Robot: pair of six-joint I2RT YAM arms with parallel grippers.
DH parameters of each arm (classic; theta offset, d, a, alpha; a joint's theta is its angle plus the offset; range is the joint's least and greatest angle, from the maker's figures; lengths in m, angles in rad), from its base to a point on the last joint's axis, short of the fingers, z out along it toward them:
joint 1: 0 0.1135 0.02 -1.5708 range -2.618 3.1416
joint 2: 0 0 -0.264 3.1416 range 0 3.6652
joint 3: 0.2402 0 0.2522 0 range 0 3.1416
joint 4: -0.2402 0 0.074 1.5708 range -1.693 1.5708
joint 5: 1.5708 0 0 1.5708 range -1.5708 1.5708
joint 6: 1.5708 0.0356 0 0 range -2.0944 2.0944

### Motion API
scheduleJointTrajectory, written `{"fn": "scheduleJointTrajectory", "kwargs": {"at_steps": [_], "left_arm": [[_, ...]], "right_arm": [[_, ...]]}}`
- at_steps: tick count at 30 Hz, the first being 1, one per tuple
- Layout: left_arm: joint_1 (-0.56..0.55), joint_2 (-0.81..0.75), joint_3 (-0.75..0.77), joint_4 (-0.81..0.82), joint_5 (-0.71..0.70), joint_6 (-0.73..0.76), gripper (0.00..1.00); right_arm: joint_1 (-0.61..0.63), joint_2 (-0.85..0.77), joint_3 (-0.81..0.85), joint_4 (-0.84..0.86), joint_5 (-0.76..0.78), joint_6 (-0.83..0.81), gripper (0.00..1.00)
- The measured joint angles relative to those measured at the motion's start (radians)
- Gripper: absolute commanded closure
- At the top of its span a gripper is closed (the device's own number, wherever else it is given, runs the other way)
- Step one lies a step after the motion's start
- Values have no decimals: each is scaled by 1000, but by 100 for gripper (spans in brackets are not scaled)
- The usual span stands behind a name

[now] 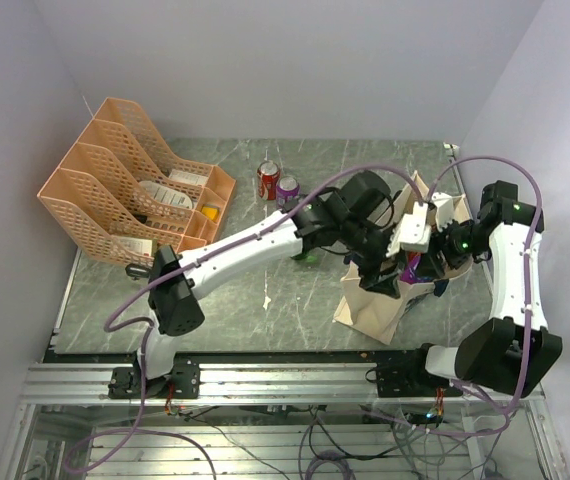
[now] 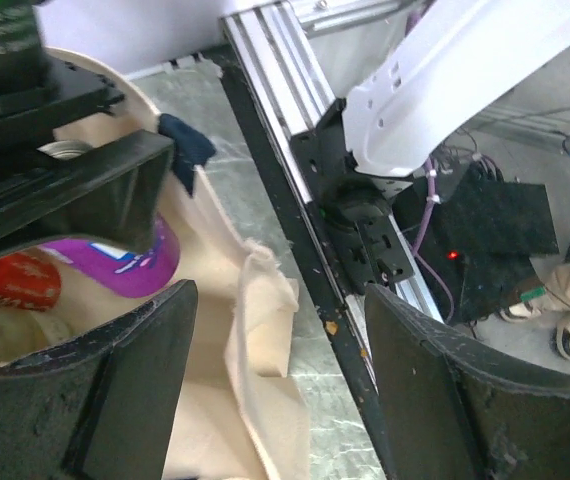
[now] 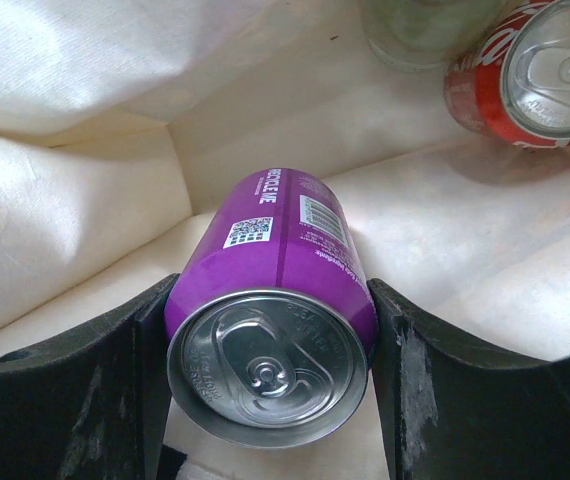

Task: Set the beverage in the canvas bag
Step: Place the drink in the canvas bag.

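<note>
Purple can (image 3: pixel 270 330) clamped in right gripper (image 3: pixel 270 385), inside canvas bag (image 3: pixel 85 80): lower fully, short of red can (image 3: pixel 525 75) ahead, then release.

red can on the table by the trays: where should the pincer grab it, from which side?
Take the red can by its upper side wall, from above. It stands upright, with the purple can close on its right and the orange trays to its left, so pinch its near and far sides.
</note>
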Motion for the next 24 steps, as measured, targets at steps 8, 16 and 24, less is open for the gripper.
{"fn": "scheduleJointTrajectory", "kwargs": {"at_steps": [8, 16, 24], "left_arm": [[-71, 71, -4, -36, -60, 71, 38], [-80, 115, -3, -59, -113, 145, 78], [-147, 96, -82, -47, -162, 268, 93]], "right_arm": [[0, -45, -26, -6, 0, 16, 71], [0, -80, -35, -9, 2, 43, 72], [0, -29, 19, -9, -8, 105, 72]]}}
